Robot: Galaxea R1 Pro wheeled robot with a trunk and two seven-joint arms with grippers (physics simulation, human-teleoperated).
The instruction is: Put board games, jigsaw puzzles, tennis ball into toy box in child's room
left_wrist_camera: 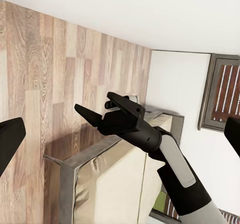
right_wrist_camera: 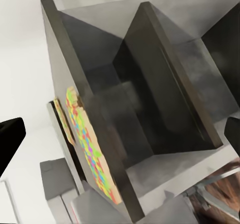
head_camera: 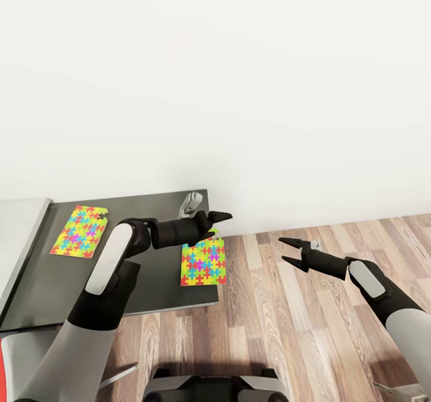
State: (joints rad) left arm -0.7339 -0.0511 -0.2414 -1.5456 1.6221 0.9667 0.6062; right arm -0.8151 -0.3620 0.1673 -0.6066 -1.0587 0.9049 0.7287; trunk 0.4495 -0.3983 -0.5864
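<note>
Two colourful jigsaw puzzles lie flat on the dark table point(head_camera: 149, 288). One puzzle point(head_camera: 79, 232) rests near the table's far left. The other puzzle point(head_camera: 203, 262) sits at the right edge, slightly past it. My left gripper point(head_camera: 219, 223) hovers open just above and behind that second puzzle, empty. My right gripper point(head_camera: 282, 251) is open over the wooden floor, right of the table, holding nothing. The left wrist view looks across at the right gripper point(left_wrist_camera: 94, 101). In the right wrist view the edge puzzle point(right_wrist_camera: 87, 149) appears side-on on the table's top surface. Board games, tennis ball and toy box are out of view.
A small grey object point(head_camera: 193, 203) stands at the table's far right corner by the white wall point(head_camera: 239, 90). A light grey panel point(head_camera: 21, 228) adjoins the table on the left. Wooden floor point(head_camera: 287, 330) stretches right of the table.
</note>
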